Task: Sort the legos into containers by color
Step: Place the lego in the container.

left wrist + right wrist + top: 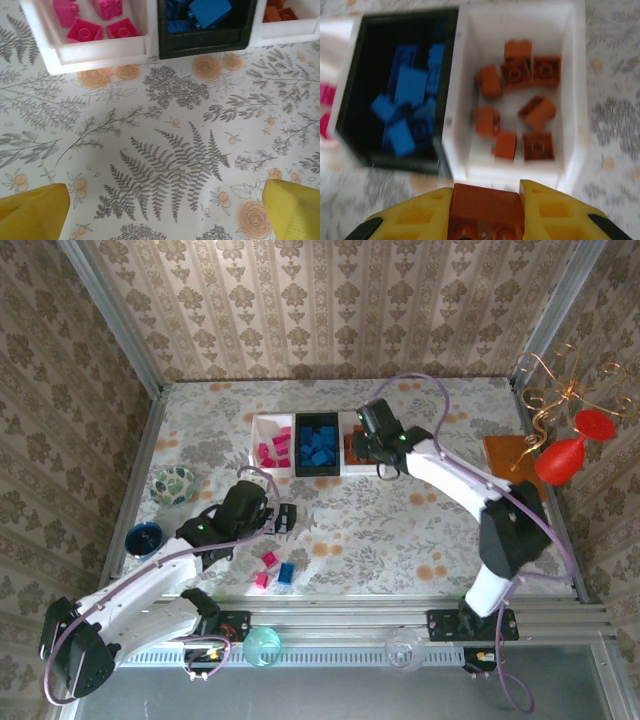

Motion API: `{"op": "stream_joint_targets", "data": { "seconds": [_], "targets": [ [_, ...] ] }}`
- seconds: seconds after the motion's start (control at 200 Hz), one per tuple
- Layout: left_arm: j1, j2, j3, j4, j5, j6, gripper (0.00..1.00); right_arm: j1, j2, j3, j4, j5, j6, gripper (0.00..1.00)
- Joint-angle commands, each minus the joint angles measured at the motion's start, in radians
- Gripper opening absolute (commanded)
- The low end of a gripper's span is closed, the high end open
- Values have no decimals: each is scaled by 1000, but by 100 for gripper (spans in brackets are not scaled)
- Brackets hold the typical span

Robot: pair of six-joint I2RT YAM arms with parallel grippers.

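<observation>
Right gripper [486, 194] is clamped on one orange-brown brick [486, 207], yellow fingers [545, 210] tight on both its sides. It hangs at the near wall of the right white tray [572, 100], which holds about nine matching bricks [538, 111]: glossy plastic, boxy, round studs. Black tray [400, 161] beside it holds the blue bricks [407, 85]. Left gripper [165, 215] has its fingers wide apart with nothing between them, over the matte fern-print tablecloth [170, 150], short of the left white tray [95, 52] with the pink bricks [85, 31]. Loose pink brick [269, 559] and loose blue brick [286, 572] lie on the table near the left arm.
</observation>
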Motion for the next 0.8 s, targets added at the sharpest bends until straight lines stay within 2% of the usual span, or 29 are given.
{"op": "stream_joint_targets", "data": {
  "seconds": [0.0,0.095,0.125,0.2,0.26,0.44,0.575,0.725,0.795],
  "targets": [
    [14,-8,30,-109,-37,-52,99,-30,160,142,5,71,-33,23],
    [18,-18,23,-164,-37,-82,99,-43,275,273,-31,87,-39,28],
    [21,-23,17,-177,-33,-87,99,-47,301,308,-45,85,-40,35],
    [31,-34,2,-202,-8,-104,98,-49,329,369,-75,76,-41,58],
    [35,-38,-15,-213,17,-123,95,-46,309,357,-61,55,-42,66],
    [40,17,-89,-161,154,-173,84,-37,179,202,-4,29,-31,68],
    [39,93,-79,-174,191,-137,74,-37,76,67,44,5,-5,68],
    [36,144,-77,-252,218,-121,79,-37,-3,-17,58,-2,3,68],
    [27,159,-90,-255,227,-120,78,-37,-32,-44,70,-4,5,68]
  ]
}}
